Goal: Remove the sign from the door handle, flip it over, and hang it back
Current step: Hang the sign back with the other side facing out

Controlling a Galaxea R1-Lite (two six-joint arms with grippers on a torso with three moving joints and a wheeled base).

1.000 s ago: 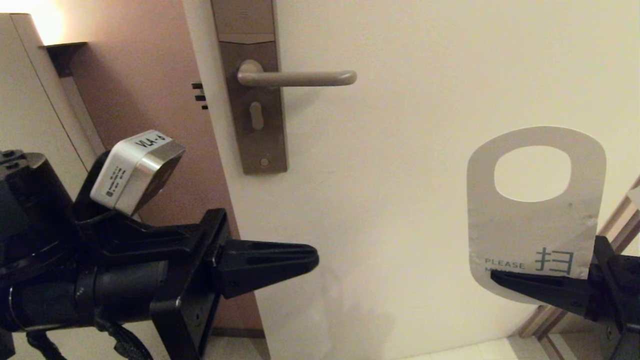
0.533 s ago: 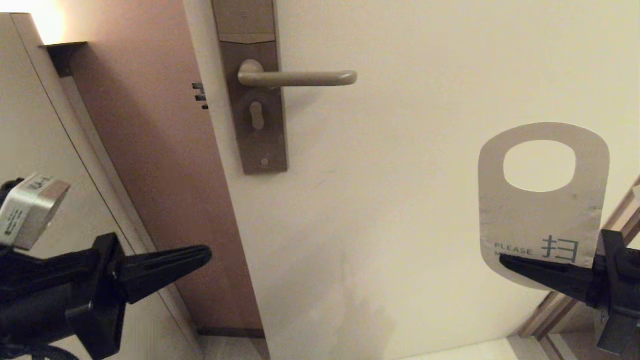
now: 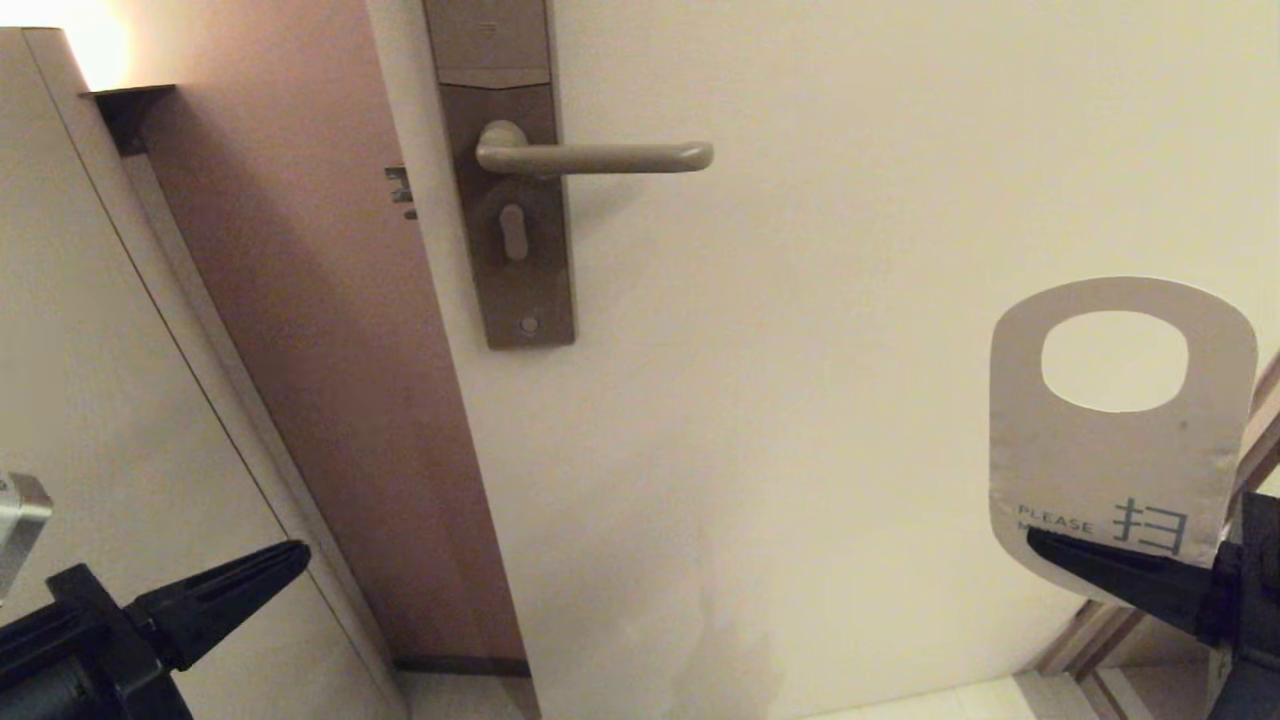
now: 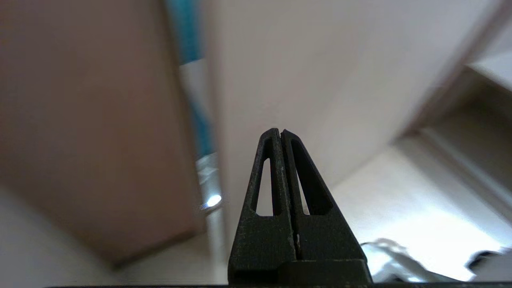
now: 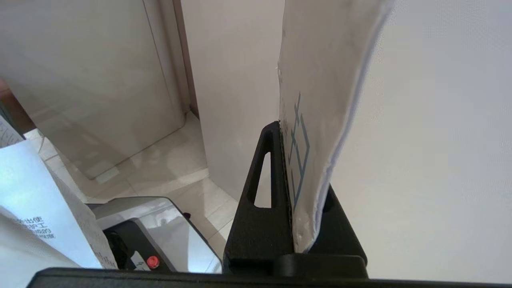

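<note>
While pinched by R fingers [image 3: 1045, 548] | flat card sign [image 3: 1120, 440], oval hole

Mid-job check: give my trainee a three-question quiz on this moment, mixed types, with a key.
1. True or false: the sign hangs on the door handle.
2. Which gripper holds the sign? A) left gripper B) right gripper C) neither
3. Fill in: the sign side facing the head camera shows the English word ____.

Key:
1. False. The handle is bare; the sign is held off to its lower right.
2. B. It is shut on the sign's lower end; the left one is shut and empty.
3. PLEASE.
</note>
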